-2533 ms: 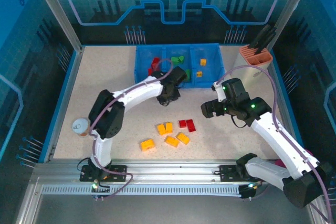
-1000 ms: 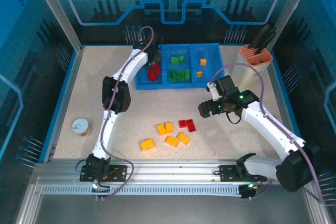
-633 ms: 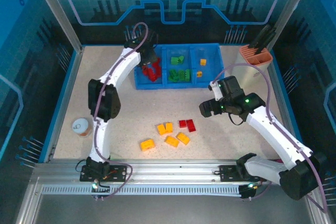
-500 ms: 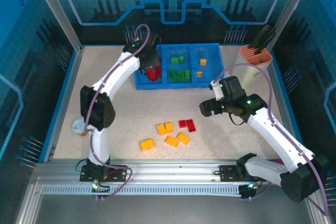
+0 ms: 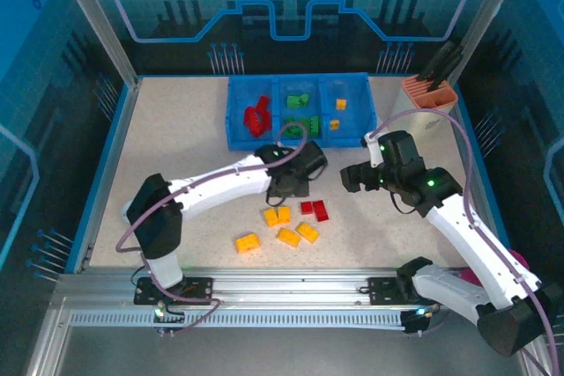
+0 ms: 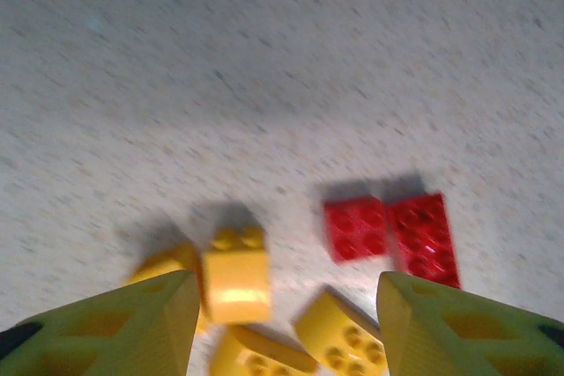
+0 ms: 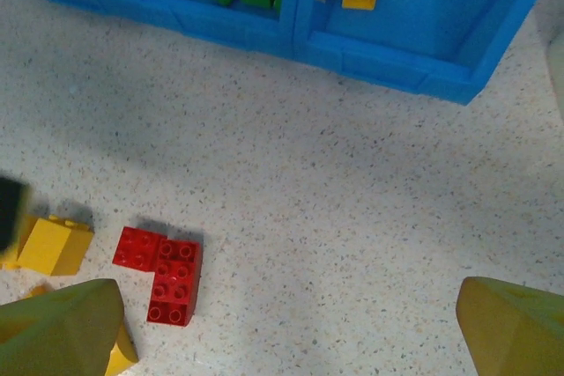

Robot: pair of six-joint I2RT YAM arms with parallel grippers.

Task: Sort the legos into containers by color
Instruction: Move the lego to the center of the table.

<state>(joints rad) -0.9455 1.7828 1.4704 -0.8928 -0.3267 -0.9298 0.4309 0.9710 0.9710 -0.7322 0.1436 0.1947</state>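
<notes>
Here's the left arm (image 5: 216,191), slung low across the pale speckled surface (image 5: 176,129) with its forearm reaching toward the middle. The left pincer (image 5: 291,184) hangs tip-down right at the far edge of the loose bricks. From its wrist camera the two yellow-green fingertips (image 6: 132,328) stand apart with nothing between them, framing the pile below, which is a little blurred. On the other side, the right arm (image 5: 458,217) rises from its base and bends in toward the centre. The right pincer (image 5: 351,179) hovers above bare surface just right of the pile, its own fingertips (image 7: 53,323) spread wide and also empty. Now the bricks: two red studded plastic bricks (image 5: 314,210), one square and one oblong, lie touching side by side on the surface. Just left of them sit five yellow-orange studded bricks (image 5: 288,237): a pair pressed together, two more close by toward the near edge, and one lone brick (image 5: 248,243) off to the left. At the far side is the shallow blue plastic tray (image 5: 357,140), split into three side-by-side compartments. The left one holds a heap of red bricks (image 5: 257,116), the middle one green bricks (image 5: 302,114), and the right one two small yellow bricks (image 5: 338,112).
</notes>
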